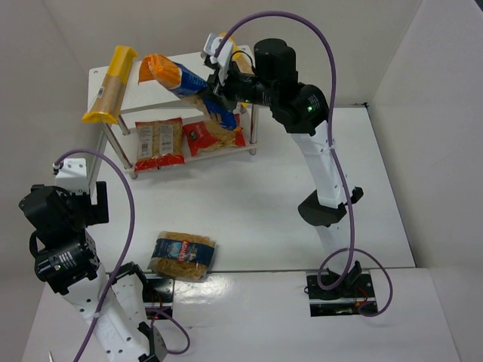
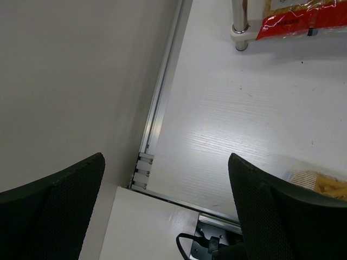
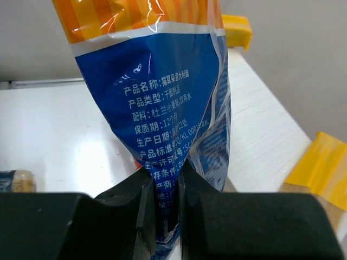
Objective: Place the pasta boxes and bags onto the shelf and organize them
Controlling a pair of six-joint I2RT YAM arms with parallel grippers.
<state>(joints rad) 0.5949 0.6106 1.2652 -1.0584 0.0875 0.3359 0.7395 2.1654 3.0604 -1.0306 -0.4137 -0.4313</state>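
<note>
Blue bag w/ the orange end (image 1: 181, 79) is up in the air over the shelf's (image 1: 147, 96) top board. It's tilted, orange end to the left, and afaict not resting on anything yet. So the step in hand is prob getting this one onto the top tier.

Next move imo needs it lowered flat into the bare middle of the board. One pasta box (image 1: 113, 83) is hanging off the left edge and another yellow box (image 3: 320, 168) sits just beside the gripper, so don't shove either.

Right gripper (image 3: 162, 189) is clamped on the bag's blue middle, jaws nearly together w/ the squeezed bag between. Left gripper (image 2: 165, 162) is wide apart, holding nothing, hanging over the table (image 2: 244, 124). The blue-label bag (image 1: 183, 255) lies there near it, not shelved.
</note>
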